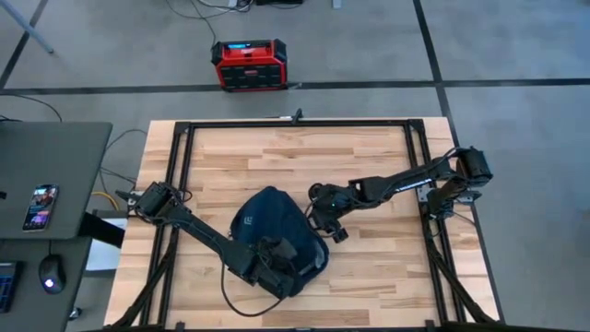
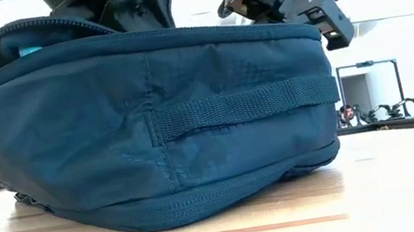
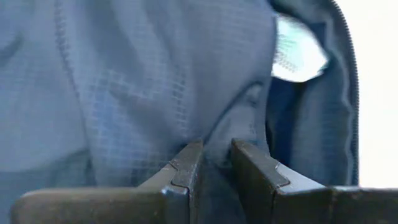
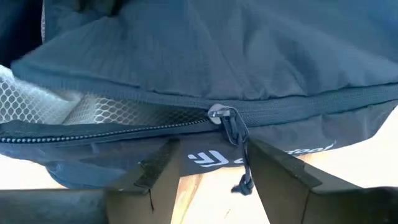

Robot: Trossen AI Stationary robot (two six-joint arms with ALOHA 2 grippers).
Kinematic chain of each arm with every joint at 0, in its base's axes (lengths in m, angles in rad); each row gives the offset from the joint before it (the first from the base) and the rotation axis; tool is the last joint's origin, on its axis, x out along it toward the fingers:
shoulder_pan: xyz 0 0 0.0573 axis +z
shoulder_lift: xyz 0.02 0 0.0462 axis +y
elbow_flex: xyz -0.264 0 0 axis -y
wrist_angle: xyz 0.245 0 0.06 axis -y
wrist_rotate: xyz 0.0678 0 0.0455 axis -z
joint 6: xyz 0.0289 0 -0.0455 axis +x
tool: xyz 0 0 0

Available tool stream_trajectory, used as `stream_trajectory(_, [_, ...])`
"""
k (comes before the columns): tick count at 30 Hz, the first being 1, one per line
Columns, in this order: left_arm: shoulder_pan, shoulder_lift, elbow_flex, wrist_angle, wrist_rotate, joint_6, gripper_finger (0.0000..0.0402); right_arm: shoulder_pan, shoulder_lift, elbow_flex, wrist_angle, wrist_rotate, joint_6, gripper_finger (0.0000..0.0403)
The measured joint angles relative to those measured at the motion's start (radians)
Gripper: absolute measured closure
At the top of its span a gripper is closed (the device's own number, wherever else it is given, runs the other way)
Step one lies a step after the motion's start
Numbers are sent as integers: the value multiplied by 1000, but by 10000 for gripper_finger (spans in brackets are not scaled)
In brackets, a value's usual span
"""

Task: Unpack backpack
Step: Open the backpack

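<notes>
Our left hand (image 3: 214, 163) pinches backpack (image 1: 272, 231) fabric; our right hand (image 4: 211, 168), open, frames the zipper pull (image 4: 231, 127) — miss it and the bag slides across the worktop (image 1: 369, 157).

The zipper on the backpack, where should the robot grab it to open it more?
Probably the dangling cord pull under the metal slider. It hangs free of the backpack, right between the open right gripper fingers, so come in from the side.

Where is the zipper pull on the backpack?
In the right wrist view, the zipper pull hangs at the backpack's partly open zipper, just ahead of the open right pincer, with mesh lining showing beside it.
</notes>
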Motion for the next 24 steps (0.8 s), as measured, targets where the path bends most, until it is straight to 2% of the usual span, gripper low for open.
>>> stream_trajectory(4, [0,0,18,5,0,9,332,-18,2,0,-6,1,-9,258])
stream_trajectory(6, [0,0,25,2,1,18,332,-18,2,0,2,3,-18,295])
stream_trajectory(9, [6,0,51,-14,1,37,332,-19,2,0,9,3,-27,375])
stream_trajectory(10, [8,0,62,-14,0,42,332,-20,2,0,5,2,-29,388])
stream_trajectory(18, [69,0,160,-80,-45,122,338,-21,3,0,-8,2,-28,401])
stream_trajectory(24, [136,0,168,-17,-30,171,338,-22,3,0,-8,3,-26,402])
